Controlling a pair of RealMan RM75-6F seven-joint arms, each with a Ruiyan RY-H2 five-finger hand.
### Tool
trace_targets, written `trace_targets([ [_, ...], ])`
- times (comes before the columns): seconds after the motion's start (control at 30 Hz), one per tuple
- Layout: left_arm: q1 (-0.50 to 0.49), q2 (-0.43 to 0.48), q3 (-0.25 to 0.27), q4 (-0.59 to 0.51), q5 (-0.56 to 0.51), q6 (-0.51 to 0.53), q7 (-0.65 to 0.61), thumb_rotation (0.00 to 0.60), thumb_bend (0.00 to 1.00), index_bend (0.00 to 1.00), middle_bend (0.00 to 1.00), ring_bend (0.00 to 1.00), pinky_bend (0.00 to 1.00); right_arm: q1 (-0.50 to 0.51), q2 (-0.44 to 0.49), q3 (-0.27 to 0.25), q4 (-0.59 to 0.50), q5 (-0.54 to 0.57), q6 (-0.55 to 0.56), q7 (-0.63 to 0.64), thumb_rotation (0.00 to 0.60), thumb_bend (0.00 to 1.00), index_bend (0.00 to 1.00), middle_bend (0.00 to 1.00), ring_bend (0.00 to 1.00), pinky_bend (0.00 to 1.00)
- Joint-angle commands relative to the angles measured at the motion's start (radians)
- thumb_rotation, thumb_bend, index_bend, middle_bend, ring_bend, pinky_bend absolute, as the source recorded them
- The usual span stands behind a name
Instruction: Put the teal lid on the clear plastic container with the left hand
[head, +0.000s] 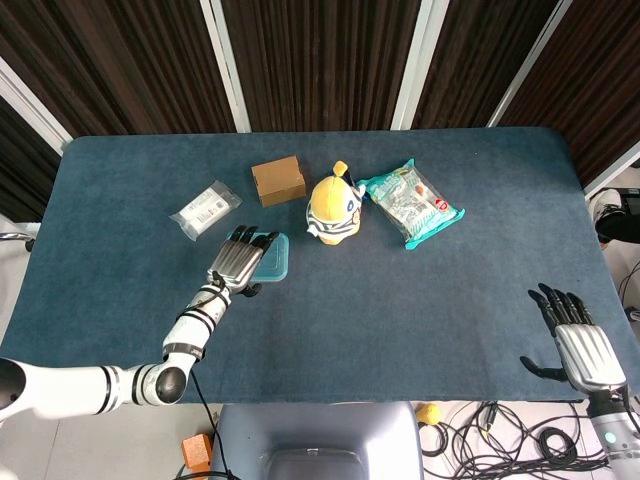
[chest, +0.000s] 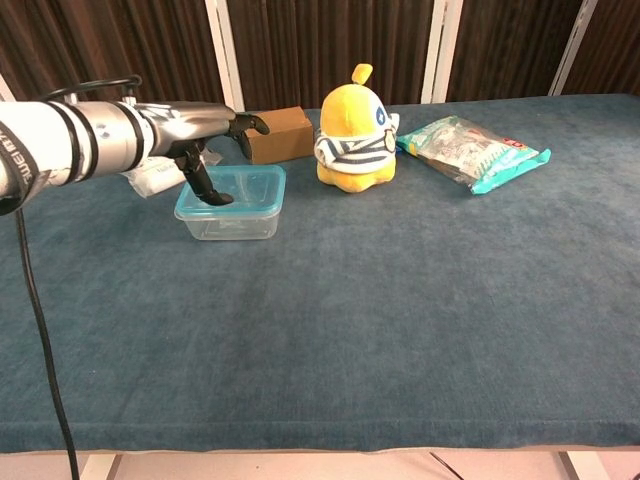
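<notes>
1. The teal lid (chest: 240, 186) sits flat on the clear plastic container (chest: 232, 219), just left of and nearer you than the yellow plush toy (chest: 355, 135).
2. Your left hand (chest: 205, 132) hovers over the container's left edge, fingers spread and holding nothing, thumb tip hanging at the lid.
3. Your right hand (head: 580, 345) lies open, well away from the plush toy, at the bench (chest: 400, 300) edge.
4. Left of the plush toy stands a cardboard box (head: 278, 180); further left, a clear packet (head: 205, 208).
5. A snack bag (head: 411, 204) lies right of the plush toy.
</notes>
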Motion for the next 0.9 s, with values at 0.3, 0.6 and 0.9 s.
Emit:
trace_targets([
  [0.3, 0.087, -0.119, -0.023, 0.175, 0.209, -0.019, -0.192, 0.6, 0.58, 0.0, 0.16, 0.0, 0.0, -0.002, 0.001, -0.008, 0.0, -0.022, 0.007, 0.007, 0.6, 0.13, 0.0, 0.0, 0.0, 0.01],
  [0.6, 0.093, -0.144, -0.044, 0.235, 0.204, -0.072, -0.191, 0.6, 0.69, 0.0, 0.18, 0.0, 0.0, -0.003, 0.007, -0.008, 0.01, -0.021, 0.008, 0.03, 0.6, 0.13, 0.0, 0.0, 0.0, 0.01],
  [0.9, 0.091, -0.196, -0.06, 0.307, 0.211, -0.112, -0.195, 0.6, 0.7, 0.0, 0.19, 0.0, 0.0, -0.003, 0.008, -0.008, 0.006, -0.02, 0.007, 0.028, 0.6, 0.13, 0.0, 0.0, 0.0, 0.01],
])
